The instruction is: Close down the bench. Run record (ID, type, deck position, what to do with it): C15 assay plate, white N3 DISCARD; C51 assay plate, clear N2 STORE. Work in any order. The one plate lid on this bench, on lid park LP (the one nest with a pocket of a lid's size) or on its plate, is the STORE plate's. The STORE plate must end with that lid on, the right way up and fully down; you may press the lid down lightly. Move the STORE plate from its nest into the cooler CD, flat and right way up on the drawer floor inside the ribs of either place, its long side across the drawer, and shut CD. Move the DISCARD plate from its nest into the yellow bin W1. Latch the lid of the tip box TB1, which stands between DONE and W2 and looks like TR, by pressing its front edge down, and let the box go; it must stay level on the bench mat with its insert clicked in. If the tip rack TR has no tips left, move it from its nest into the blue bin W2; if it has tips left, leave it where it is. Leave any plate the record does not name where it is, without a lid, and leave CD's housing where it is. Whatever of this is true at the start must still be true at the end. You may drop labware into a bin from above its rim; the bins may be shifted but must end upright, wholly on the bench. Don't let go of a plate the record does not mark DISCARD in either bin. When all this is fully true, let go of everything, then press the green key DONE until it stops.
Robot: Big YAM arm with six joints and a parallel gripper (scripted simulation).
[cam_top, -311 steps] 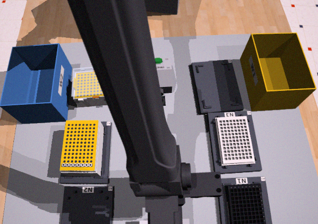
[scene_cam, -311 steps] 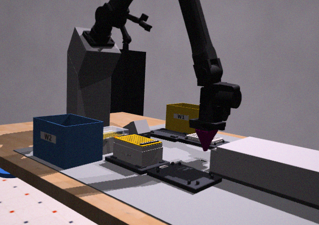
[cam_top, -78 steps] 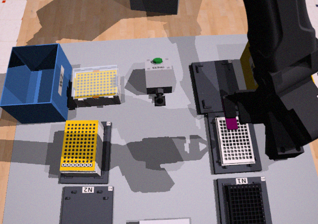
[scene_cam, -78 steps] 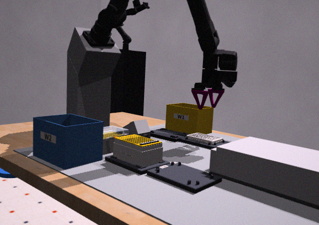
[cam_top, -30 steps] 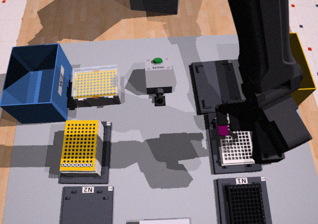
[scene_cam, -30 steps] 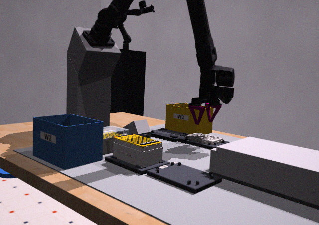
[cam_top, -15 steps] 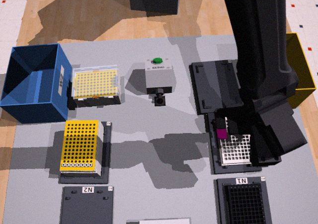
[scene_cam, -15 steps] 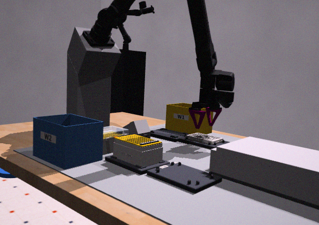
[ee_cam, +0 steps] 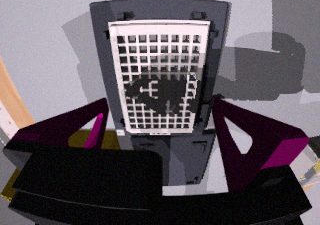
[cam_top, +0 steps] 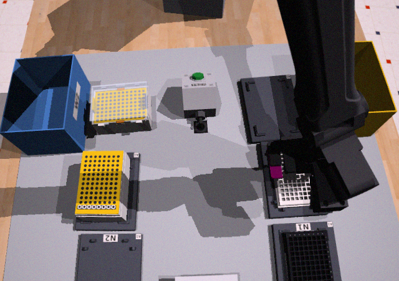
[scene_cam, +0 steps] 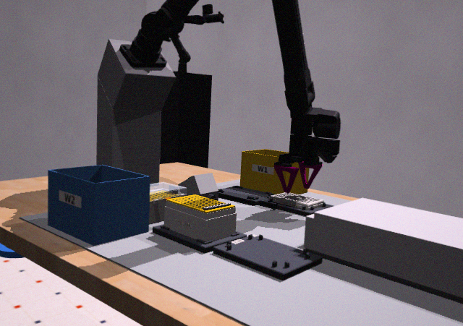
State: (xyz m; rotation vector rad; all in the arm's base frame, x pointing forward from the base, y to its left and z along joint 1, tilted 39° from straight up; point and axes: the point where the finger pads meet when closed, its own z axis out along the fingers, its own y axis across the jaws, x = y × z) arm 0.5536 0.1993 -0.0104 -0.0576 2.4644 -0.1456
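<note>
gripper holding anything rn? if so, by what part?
Nothing held. The gripper is wide open, hovering just above the white plate in its nest, fingers apart and off its edges.
</note>
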